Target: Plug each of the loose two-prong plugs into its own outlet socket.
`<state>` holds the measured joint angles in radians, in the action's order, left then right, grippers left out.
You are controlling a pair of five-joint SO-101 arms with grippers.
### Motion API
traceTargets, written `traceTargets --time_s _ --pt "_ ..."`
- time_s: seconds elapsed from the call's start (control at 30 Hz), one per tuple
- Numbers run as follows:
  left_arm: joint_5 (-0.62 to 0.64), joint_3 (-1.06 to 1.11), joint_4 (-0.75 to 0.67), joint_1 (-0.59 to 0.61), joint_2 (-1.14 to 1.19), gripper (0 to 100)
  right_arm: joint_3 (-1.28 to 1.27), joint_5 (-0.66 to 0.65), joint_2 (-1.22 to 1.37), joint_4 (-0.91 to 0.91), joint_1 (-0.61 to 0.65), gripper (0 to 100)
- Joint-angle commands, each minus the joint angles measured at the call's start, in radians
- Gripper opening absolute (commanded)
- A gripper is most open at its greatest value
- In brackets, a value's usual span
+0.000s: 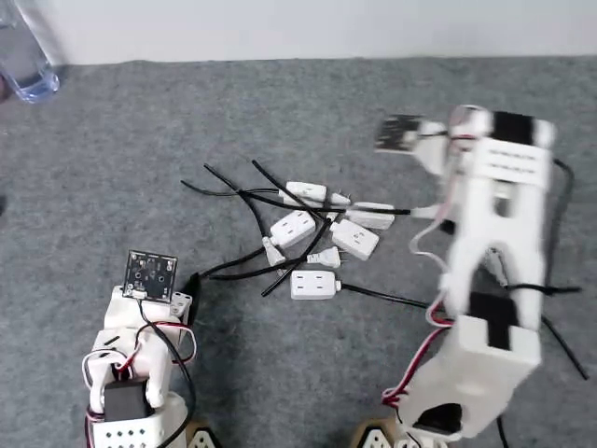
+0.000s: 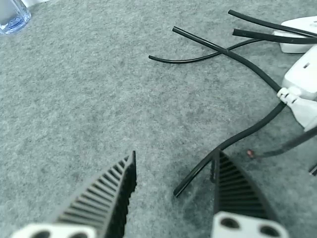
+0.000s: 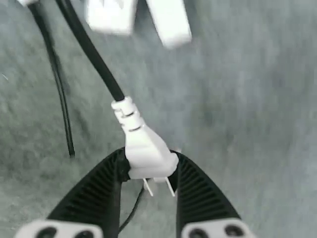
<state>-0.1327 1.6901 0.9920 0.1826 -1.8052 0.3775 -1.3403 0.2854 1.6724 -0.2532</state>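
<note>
So my right claw (image 3: 148,163) is clamped on the white two-prong plug (image 3: 145,146), pinching its body between both fingers. The prongs stick back toward my wrist, and its black cord (image 3: 95,59) runs off over the grey felt tabletop (image 3: 247,99). My left claw (image 2: 174,157) is wide open and holding nothing, down low near the front edge, with a loose black cable end (image 2: 198,171) lying between its fingers. The white outlet sockets (image 1: 295,227) sit tangled mid-table.

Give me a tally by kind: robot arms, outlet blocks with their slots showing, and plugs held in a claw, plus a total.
Robot arms: 2
Outlet blocks with slots showing: 4
Two-prong plug in the right claw: 1
Total: 7
</note>
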Motion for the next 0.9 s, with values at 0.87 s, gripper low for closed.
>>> traceTargets --time_s 0.87 --pt "0.009 -0.007 -0.012 -0.009 -0.009 24 -0.051 -0.12 0.278 -0.438 -0.671 0.9"
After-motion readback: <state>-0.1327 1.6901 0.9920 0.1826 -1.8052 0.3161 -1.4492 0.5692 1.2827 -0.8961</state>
